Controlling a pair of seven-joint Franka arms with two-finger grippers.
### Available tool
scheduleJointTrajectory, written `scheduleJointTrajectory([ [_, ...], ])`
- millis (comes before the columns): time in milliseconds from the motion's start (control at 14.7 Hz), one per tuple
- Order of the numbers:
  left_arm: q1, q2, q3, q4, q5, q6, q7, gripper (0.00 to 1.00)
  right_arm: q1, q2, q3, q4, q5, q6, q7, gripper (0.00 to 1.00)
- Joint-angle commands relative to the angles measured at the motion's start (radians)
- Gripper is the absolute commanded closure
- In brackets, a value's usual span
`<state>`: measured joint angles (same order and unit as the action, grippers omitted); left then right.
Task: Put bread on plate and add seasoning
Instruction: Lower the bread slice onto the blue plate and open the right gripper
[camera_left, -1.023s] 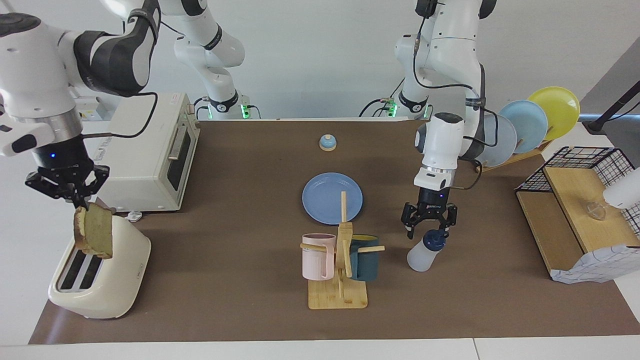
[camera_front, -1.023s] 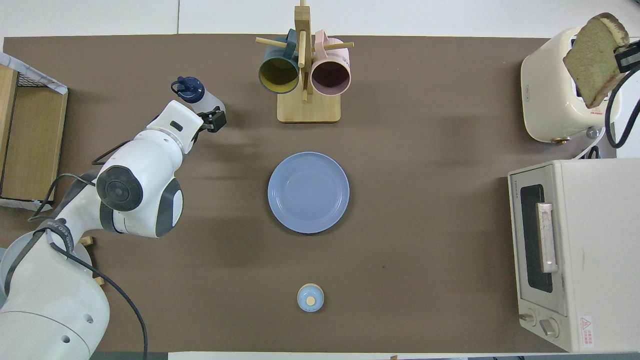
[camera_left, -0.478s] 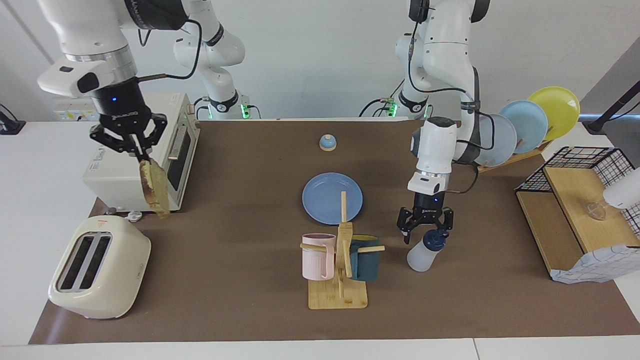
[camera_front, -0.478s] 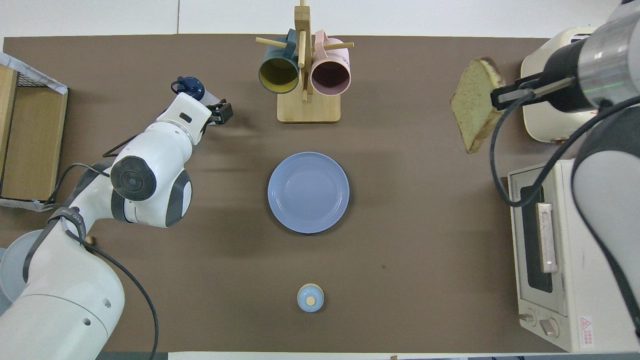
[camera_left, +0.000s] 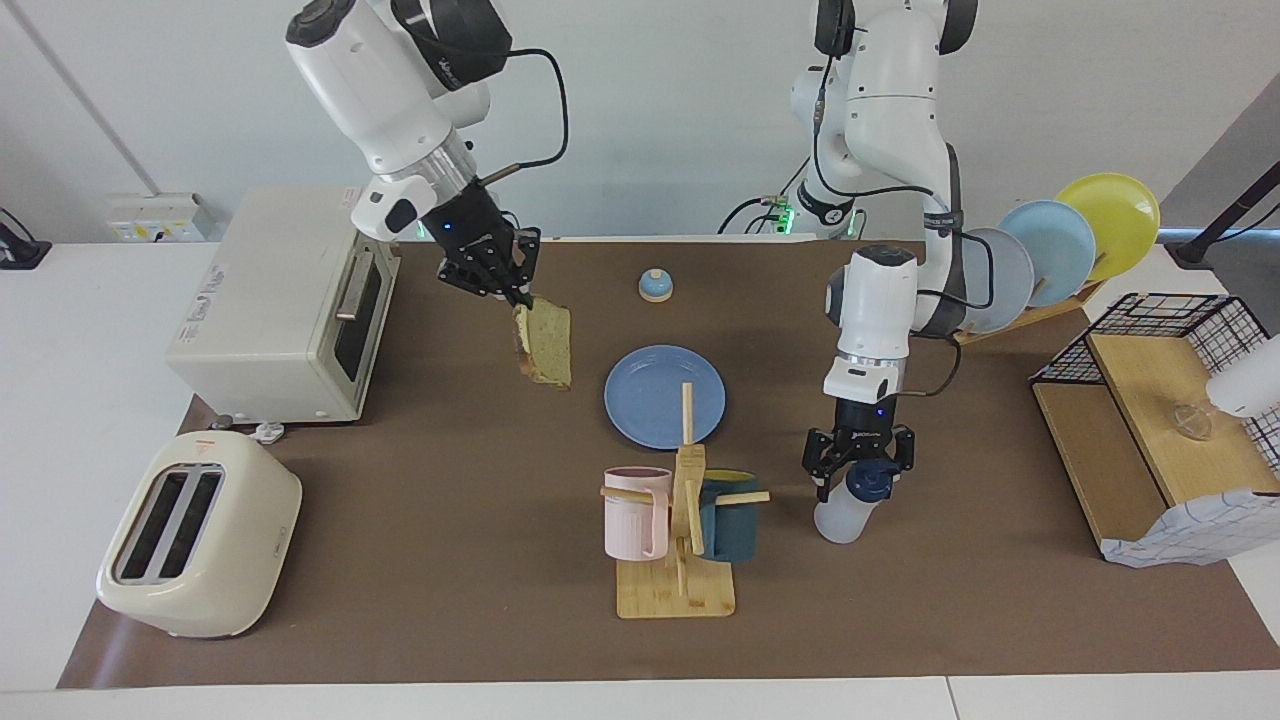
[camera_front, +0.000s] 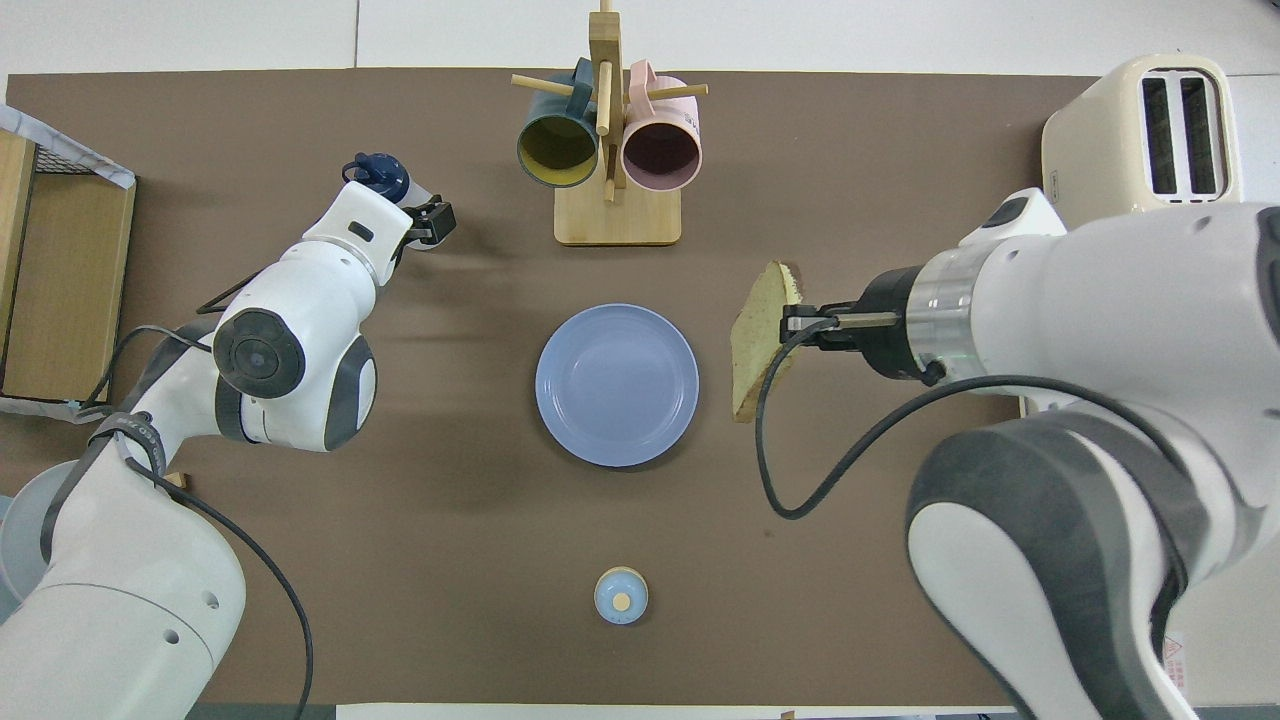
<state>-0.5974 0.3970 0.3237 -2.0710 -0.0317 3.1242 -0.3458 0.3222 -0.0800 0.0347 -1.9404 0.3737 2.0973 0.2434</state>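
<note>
I hold bread (camera_left: 545, 343) by one corner in clenched right pincer (camera_left: 513, 297), just short of plate (camera_left: 665, 396); slice may swing, slip. Left pincer (camera_left: 858, 478) spread around seasoning (camera_left: 850, 503); could topple it.

Medium-blue plate (camera_left: 664, 396); bread (camera_left: 545, 343) pale greenish-tan with brown crust; seasoning (camera_left: 848, 504) bottle translucent white, navy cap. Pink mug (camera_left: 634, 512) at three o'clock of the teal one (camera_left: 729, 513) (yellow inside). Cream toaster (camera_left: 197, 548).
</note>
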Motion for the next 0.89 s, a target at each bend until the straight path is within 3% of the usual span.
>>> scheduleJointTrajectory([
  [0,-0.021,0.023,0.023,0.023,-0.017,0.036,-0.022,0.00,0.084,0.020,-0.003,-0.087,0.031,0.162,0.077,1.00],
  [205,-0.019,0.023,0.023,0.031,-0.019,0.039,-0.027,0.00,0.199,0.089,-0.003,-0.091,0.037,0.317,0.219,1.00],
  [409,-0.021,0.028,0.021,0.029,-0.022,0.057,-0.035,0.00,0.239,0.127,-0.003,-0.104,0.037,0.377,0.241,1.00],
  [614,-0.022,0.054,0.023,0.029,-0.034,0.095,-0.039,0.00,0.297,0.189,-0.001,-0.120,0.069,0.519,0.244,1.00],
  [819,-0.024,0.074,0.028,0.023,-0.073,0.169,-0.038,0.00,0.301,0.177,-0.001,-0.173,0.083,0.552,0.241,1.00],
])
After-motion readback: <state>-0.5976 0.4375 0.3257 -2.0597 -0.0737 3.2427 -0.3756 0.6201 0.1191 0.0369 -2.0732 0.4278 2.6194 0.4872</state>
